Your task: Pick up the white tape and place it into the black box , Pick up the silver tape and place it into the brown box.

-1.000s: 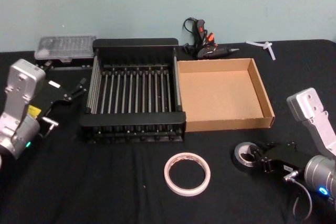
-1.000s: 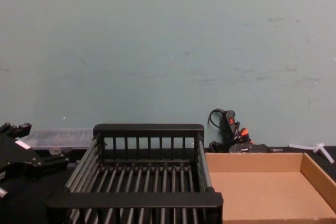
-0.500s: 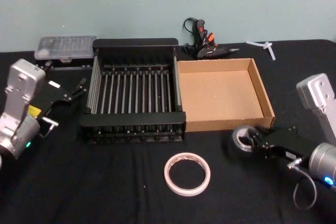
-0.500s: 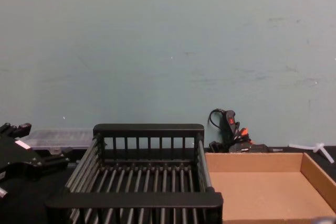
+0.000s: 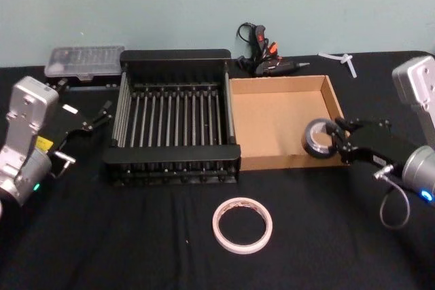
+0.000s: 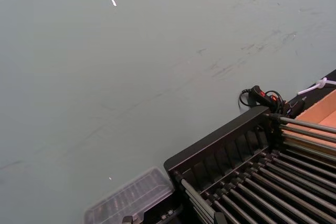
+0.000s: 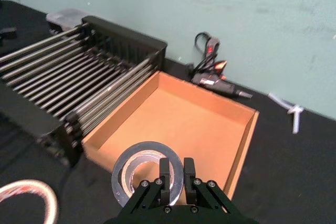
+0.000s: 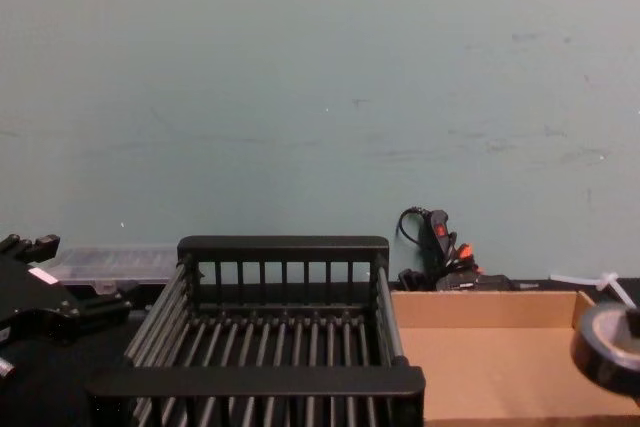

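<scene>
1. The table [image 5: 136, 249], covered in black cloth, carries everything, and a pale teal wall stands behind it.
2. The black box [image 5: 173, 56], a slatted crate with thick solid rims, sits left of centre with nothing lying on its barred floor.
3. The brown box [image 5: 285, 83], a shallow tan cardboard tray, stands just beside the crate on its right, their side walls touching or nearly so.
4. The left gripper [image 5: 105, 109] is held at the table's left edge near the crate's left wall, well apart from both tapes; its fingers are wide apart.
5. The right gripper [image 5: 334, 142] is raised over the near right corner of the cardboard tray, its fingers clamped together on the wall of the silver tape [image 5: 318, 140], one inside the ring and one outside.
6. That dark grey roll stands on edge in the air above the tray's front part, clear of the cardboard; the chest view shows it at the tray's right end.
7. The white tape [image 5: 242, 225] lies flat on the cloth in front of the two boxes, roughly below the seam between them.
8. A clear plastic case [image 5: 84, 61] rests behind the crate's left corner.
9. A black and orange glue gun [image 5: 266, 59] lies against the wall behind the tray.
10. A small white plastic piece [image 5: 342, 60] lies at the far right.
</scene>
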